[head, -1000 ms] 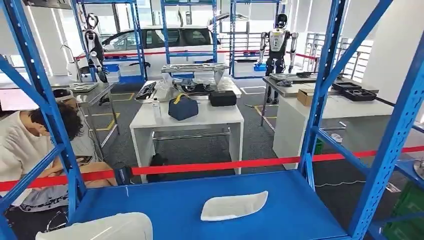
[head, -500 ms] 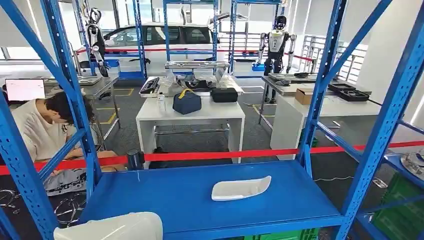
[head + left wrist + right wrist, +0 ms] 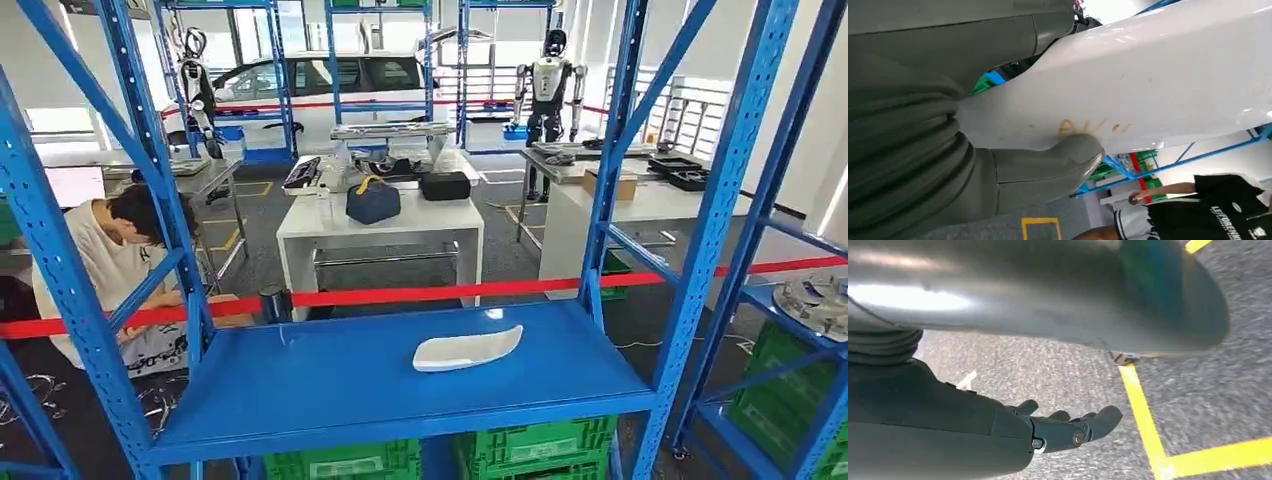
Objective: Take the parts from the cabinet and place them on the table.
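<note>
On the blue shelf (image 3: 330, 390) of the metal cabinet lies a white curved part (image 3: 467, 349), flat near the middle. The left hand (image 3: 998, 165) grips a second large white part (image 3: 1148, 85), its thumb pressed against the panel's surface. The right hand (image 3: 1048, 427) hangs over grey floor with yellow tape lines (image 3: 1148, 430), fingers loosely extended, holding nothing. A seated person (image 3: 100, 260) is at the left beyond the rack.
</note>
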Robot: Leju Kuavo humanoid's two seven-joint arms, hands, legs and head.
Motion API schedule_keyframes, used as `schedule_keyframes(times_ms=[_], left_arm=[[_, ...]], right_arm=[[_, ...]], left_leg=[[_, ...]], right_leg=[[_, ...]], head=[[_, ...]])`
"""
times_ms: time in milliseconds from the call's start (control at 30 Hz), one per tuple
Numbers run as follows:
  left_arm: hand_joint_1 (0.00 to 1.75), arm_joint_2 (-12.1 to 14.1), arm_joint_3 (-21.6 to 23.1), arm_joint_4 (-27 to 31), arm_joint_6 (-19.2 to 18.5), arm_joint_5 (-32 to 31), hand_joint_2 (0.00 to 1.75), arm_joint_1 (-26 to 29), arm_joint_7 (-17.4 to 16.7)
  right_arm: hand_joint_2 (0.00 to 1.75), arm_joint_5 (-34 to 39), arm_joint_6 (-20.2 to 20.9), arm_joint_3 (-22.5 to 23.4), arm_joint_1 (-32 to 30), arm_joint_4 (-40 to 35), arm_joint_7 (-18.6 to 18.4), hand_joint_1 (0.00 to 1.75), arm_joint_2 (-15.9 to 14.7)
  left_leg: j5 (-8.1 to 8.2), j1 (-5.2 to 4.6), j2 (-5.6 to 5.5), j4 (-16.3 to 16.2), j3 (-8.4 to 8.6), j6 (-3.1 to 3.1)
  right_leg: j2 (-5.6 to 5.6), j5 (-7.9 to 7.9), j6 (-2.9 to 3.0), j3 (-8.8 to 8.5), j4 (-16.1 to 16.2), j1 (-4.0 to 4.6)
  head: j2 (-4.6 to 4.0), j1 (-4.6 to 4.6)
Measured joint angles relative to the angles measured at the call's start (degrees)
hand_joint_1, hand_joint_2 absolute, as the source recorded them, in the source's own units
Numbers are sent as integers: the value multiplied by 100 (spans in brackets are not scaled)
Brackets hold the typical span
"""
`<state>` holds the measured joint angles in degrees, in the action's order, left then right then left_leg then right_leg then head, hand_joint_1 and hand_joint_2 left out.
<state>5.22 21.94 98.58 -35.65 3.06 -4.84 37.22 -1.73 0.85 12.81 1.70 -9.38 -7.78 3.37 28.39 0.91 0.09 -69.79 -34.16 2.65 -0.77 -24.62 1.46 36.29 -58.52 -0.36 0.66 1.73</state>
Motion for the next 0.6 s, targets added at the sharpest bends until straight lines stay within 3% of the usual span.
schedule_keyframes(times_ms=[33,67,100,133,200,233,267,333,367,400,433,467,500,533,567,600], left_arm=[[175,2,2,-9,5,2,175,-31,2],[175,2,7,-11,7,2,175,-60,0],[175,2,11,-15,11,9,175,-66,22],[175,9,11,-31,11,15,175,-80,22],[175,11,17,-64,11,61,175,-92,50],[175,11,20,-88,9,90,175,-132,59],[175,9,20,-99,9,109,175,-152,55],[175,7,22,-99,-4,118,175,-190,48],[175,2,22,-101,-6,118,175,-214,26],[175,-9,22,-107,-6,125,175,-242,-19],[175,-26,22,-123,-6,131,175,-270,-59],[175,-46,22,-138,-6,149,175,-299,-74],[175,-63,22,-149,-6,153,175,-329,-87],[175,-76,22,-151,-6,155,175,-357,-90],[175,-85,22,-153,-6,160,175,-389,-94],[175,-92,22,-164,-6,171,175,-425,-103]], right_arm=[[0,0,-2,0,5,0,0,0,0],[0,0,-2,2,-1,-2,0,0,-18],[0,0,-2,2,-2,-2,2,0,-13],[0,0,-2,2,-1,-2,2,0,-13],[0,0,7,2,-25,-2,18,0,-13],[0,0,6,4,-44,2,37,0,-13],[0,2,7,6,-54,2,52,0,-11],[0,9,9,7,-53,2,94,0,2],[0,11,7,7,-40,2,101,0,2],[0,18,0,13,-33,2,98,0,2],[0,24,-7,20,-29,2,96,0,2],[0,39,-9,22,-28,2,96,0,2],[0,50,-9,24,-29,2,96,0,2],[0,57,-9,24,-18,0,96,0,2],[0,65,-9,26,4,0,96,0,2],[0,70,-9,26,19,0,98,0,2]], left_leg=[[74,22,-8,570,437,20],[374,-13,-23,1042,767,27],[405,-47,-38,1146,780,-85],[382,-51,-31,1190,698,-124],[283,-86,-19,1181,616,-265],[198,-62,16,1189,540,-337],[119,-62,22,1190,454,-386],[-35,-76,21,1189,268,-422],[-120,-91,26,1182,192,-432],[-204,-102,26,1166,83,-433],[-287,-111,25,1149,-41,-425],[-355,-111,23,1125,-153,-416],[-415,-111,23,1100,-251,-402],[-474,-111,23,1075,-330,-382],[-524,-115,27,1049,-376,-358],[-579,-133,31,1044,-411,-323]], right_leg=[[2,55,-39,89,-59,-10],[9,97,-82,147,-83,-3],[10,152,-123,151,-80,-4],[7,211,-155,154,-70,-3],[13,336,-244,181,0,-36],[28,231,-278,226,-65,-56],[38,-134,-300,317,-248,-55],[49,-903,-315,486,-971,-49],[53,-1123,-311,534,-1365,-46],[58,-1128,-301,533,-1646,-42],[66,-939,-286,449,-1762,-33],[66,-693,-268,259,-1651,-19],[66,-499,-248,-51,-1322,-3],[66,-462,-218,-455,-821,9],[72,-713,-175,-818,-286,23],[76,-857,-148,-1021,131,54]], head=[[0,-2],[0,0],[0,-11],[0,-6],[0,-4],[-6,-4],[-4,-15],[-4,-24],[-2,-26],[-4,-24],[-4,-28],[-4,-26],[-4,-33],[-4,-30],[-2,-33],[-2,-30]])
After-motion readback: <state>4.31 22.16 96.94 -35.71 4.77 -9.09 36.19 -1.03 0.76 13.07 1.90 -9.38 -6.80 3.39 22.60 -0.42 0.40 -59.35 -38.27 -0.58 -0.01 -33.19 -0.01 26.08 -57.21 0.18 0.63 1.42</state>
